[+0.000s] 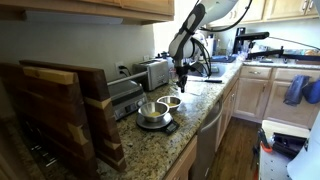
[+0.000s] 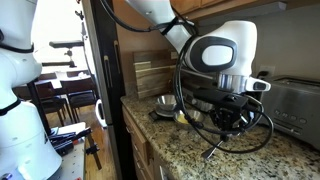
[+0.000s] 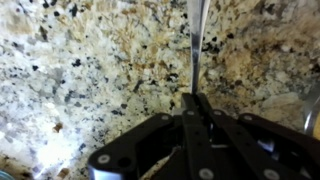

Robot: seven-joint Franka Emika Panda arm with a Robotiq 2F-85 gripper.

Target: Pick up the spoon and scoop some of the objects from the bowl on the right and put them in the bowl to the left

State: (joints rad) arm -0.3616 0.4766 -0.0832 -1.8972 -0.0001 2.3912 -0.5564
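The claw is seen closed, its fingers pressed together on the slim shiny handle of the spoon. In the wrist view the handle runs away from the tips over the speckled granite bench. Whether the spoon is lifted clear cannot be told. In an exterior view the arm is lowered just beyond two steel bowls. The larger, deeper bowl is set beside the shallower bowl, in which yellow bits are faintly made out. A toaster is noted behind.
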